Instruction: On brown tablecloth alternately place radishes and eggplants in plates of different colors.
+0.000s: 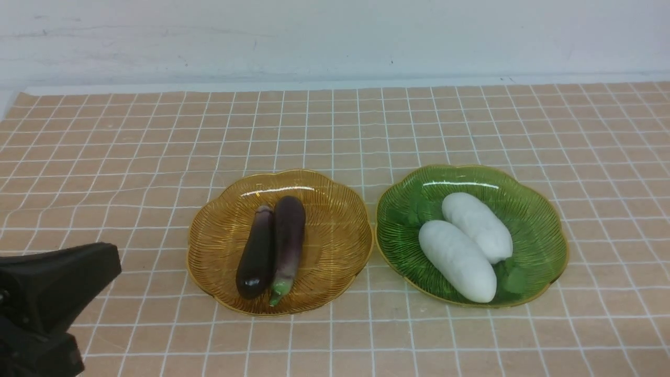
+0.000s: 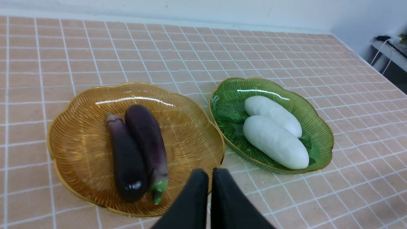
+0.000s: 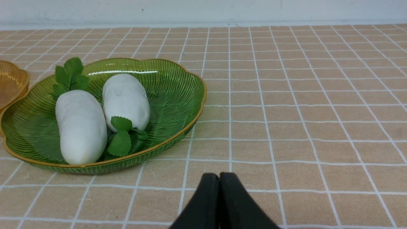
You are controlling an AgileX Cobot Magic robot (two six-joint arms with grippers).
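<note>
Two dark purple eggplants (image 1: 272, 246) lie side by side in the amber-yellow plate (image 1: 335, 209) on the brown tablecloth (image 1: 335, 125). Two white radishes (image 1: 466, 246) lie side by side in the green plate (image 1: 539, 209) to its right. In the left wrist view the left gripper (image 2: 210, 173) is shut and empty, just short of the amber plate (image 2: 79, 133) with the eggplants (image 2: 136, 149). In the right wrist view the right gripper (image 3: 219, 176) is shut and empty, over bare cloth beside the green plate (image 3: 178, 92) with the radishes (image 3: 101, 111). The right gripper does not show in the front view.
The left arm's black body (image 1: 47, 309) fills the front view's lower left corner. A white wall (image 1: 335, 36) stands behind the cloth's far edge. In the left wrist view the table's right edge shows a cable and fixture (image 2: 388, 47) beyond it.
</note>
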